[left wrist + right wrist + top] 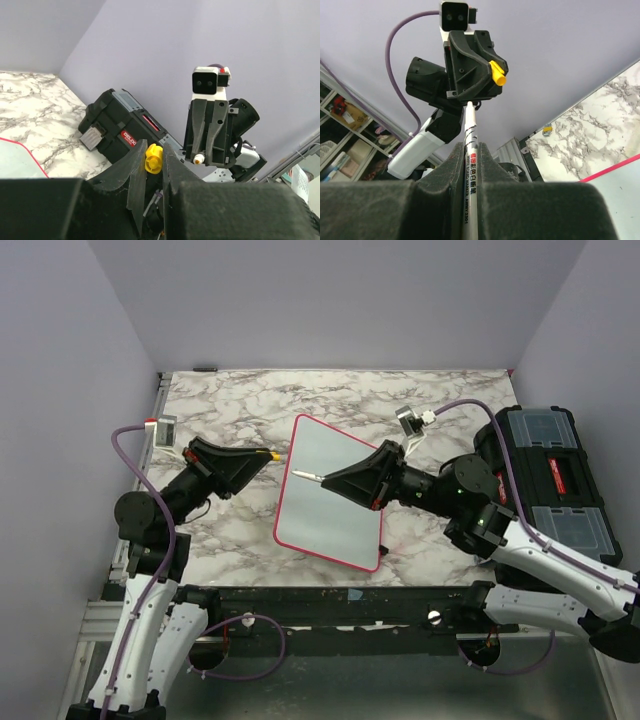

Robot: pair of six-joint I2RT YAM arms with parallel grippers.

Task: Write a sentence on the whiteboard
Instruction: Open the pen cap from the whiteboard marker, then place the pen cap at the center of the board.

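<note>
**Top view.** The whiteboard (330, 505) is lying flat at the middle of the marbled surface (230, 400), between the two arms. The right tool (332, 480) is clamping a marker (308, 477), with its tip pointing left over the board's upper left part. The tip is not touching the board. The left tool (262, 455) is pinching a yellow cap (272, 454) just beside the board's left edge. Both forearms are reaching high and inward, and the tools are facing each other. No writing is showing on the board.

Judged step: the marker is uncapped and writing is not yet begun. The next move calls for lowering the right arm a long way until the tip meets the board.

**Left wrist view.** The fingers (137, 167) are sitting narrow around the cap. The right tool is standing opposite, in front of a black toolbox (117, 125).

**Right wrist view.** The marker barrel is running up between closed fingers (492, 165), toward the left tool.
</note>
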